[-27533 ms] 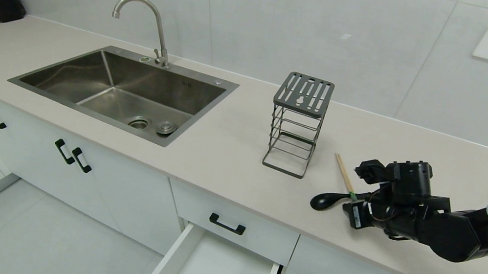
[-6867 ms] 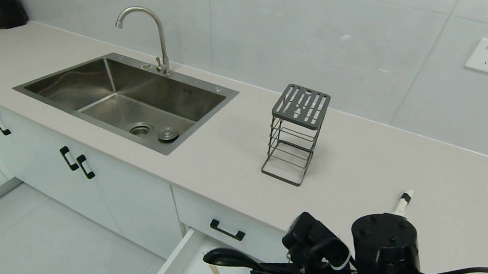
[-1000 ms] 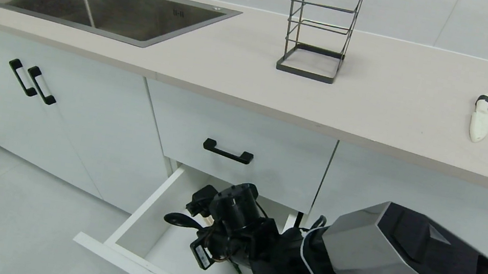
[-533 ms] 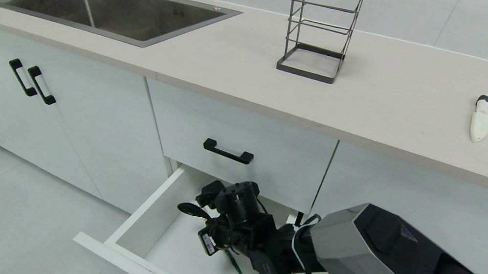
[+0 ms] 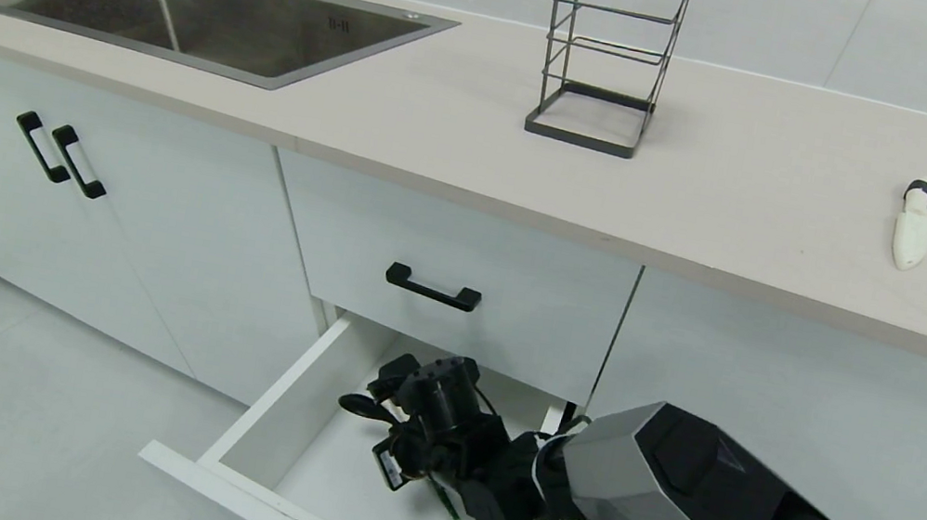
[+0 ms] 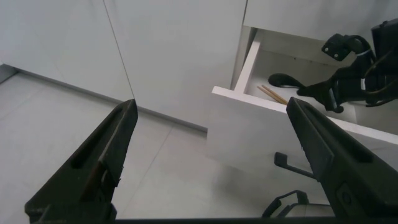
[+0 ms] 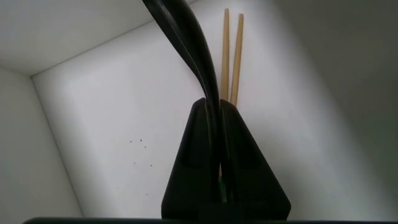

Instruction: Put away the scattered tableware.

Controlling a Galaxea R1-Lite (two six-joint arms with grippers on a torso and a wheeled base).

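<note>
Inside open white drawer (image 5: 279,403) | right gripper (image 5: 397,418) fingers clamped on black long-handled spoon (image 5: 357,405) | handle axis 9-to-3, bowl at 9 o'clock of fingers, low over the drawer floor near the wooden chopsticks (image 7: 233,56) | left gripper (image 6: 210,109) fingers apart, well off

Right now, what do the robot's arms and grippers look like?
Right arm: boxy silver-grey shell with black panels, black cables, white band at the wrist. Right gripper: black, small white label. Left gripper: two long, black, tapering fingers.
</note>
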